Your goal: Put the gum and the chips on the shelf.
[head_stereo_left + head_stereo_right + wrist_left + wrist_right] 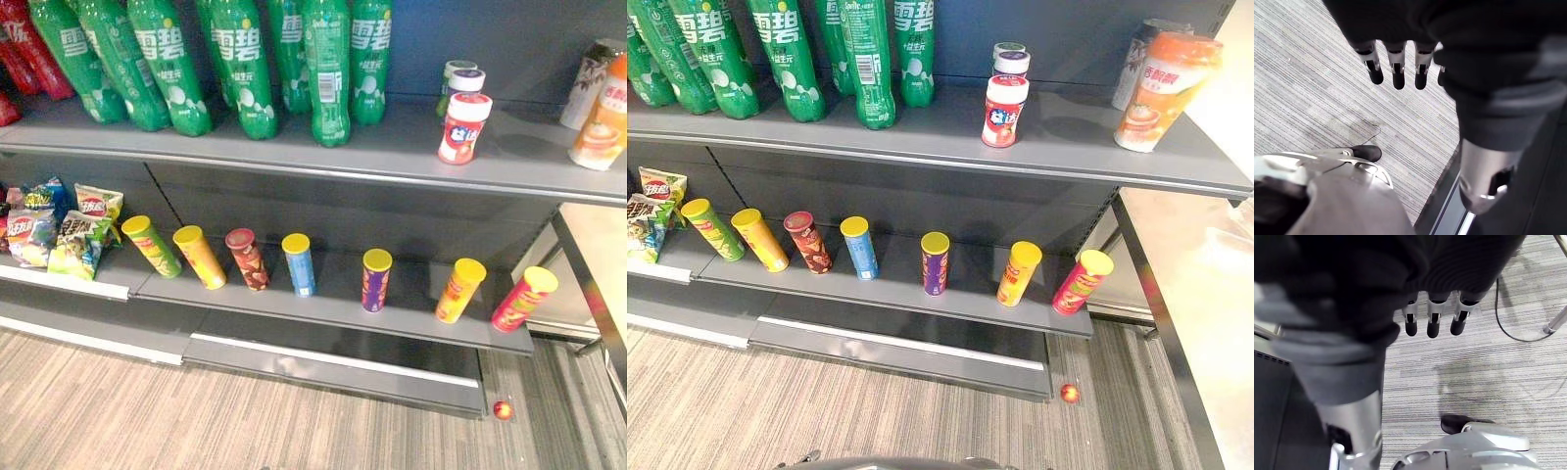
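Left robot hand (1396, 73) and right robot hand (1432, 323) hang open and empty over the carpet (1312, 73), well below the gum jars (463, 127) upright on the upper shelf (294, 147) and the chip cans (376, 279) on the lower shelf (333, 311); the gum seems nearer the right arm

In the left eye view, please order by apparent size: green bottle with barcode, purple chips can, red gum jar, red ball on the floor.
1. green bottle
2. red gum jar
3. purple chips can
4. red ball
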You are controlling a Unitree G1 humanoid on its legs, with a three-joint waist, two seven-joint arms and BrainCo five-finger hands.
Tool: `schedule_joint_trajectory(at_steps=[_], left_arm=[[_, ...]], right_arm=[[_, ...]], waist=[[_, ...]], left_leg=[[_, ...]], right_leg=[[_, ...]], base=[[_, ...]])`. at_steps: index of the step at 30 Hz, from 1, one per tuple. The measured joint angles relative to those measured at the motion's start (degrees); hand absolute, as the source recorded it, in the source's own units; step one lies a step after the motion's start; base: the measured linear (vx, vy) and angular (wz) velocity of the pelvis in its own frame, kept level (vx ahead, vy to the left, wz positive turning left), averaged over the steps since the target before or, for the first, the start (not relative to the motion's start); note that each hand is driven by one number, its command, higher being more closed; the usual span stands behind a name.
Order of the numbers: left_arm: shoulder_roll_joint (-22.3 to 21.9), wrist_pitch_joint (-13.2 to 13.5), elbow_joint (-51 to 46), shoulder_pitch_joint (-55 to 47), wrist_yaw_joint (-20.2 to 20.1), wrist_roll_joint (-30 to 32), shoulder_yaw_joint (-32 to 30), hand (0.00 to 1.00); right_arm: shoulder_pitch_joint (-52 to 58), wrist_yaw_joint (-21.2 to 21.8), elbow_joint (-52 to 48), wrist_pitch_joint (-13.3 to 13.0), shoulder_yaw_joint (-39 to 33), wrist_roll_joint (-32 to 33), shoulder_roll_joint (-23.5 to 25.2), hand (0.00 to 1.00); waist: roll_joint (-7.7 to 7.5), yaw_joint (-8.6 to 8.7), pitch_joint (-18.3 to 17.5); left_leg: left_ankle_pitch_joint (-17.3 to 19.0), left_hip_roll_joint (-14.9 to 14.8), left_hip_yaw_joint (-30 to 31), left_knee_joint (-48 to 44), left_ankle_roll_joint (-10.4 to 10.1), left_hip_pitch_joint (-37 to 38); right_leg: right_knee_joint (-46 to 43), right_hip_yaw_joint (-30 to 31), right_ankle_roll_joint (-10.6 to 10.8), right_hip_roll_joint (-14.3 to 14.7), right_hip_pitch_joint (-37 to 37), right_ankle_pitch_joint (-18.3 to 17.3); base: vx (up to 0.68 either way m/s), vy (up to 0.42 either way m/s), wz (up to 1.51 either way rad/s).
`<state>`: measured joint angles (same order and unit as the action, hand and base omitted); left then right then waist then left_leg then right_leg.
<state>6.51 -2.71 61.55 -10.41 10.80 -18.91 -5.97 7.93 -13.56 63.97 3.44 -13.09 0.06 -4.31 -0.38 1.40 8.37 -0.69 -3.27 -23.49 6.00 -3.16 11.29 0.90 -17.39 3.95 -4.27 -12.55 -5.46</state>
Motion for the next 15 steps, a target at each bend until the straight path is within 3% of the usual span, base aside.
schedule_joint_trajectory(at_steps=[15], left_arm=[[0.07, -0.41, 0.03, 0.02, -2.13, 0.02, 0.08, 0.0]], right_arm=[[0.04, -0.2, 0.0, -0.42, -0.07, 0.0, -0.08, 0.0]], waist=[[0.48, -0.03, 0.13]], left_leg=[[0.28, -0.15, -0.88, 0.0, -0.08, 0.25]], right_leg=[[0.04, 0.72, 0.04, 0.19, 0.01, 0.04]], base=[[0.0, -0.001, -0.03]])
